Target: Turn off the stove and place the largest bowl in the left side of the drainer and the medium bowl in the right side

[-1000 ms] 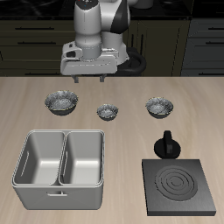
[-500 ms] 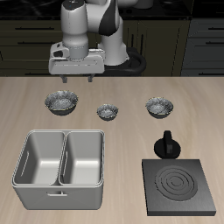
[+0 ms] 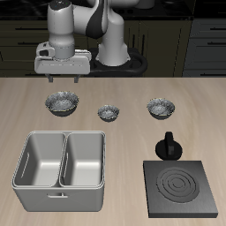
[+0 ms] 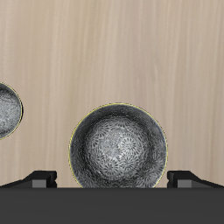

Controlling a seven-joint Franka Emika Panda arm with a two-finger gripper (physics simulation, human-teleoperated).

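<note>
Having been swung sideways across the desk's back, the claw (image 3: 62, 79), fingers spread and empty, is now hung above the largest bowl (image 3: 60, 103), so a grasp seems imminent while the drainer (image 3: 62, 188) is waiting nearer the front.
</note>
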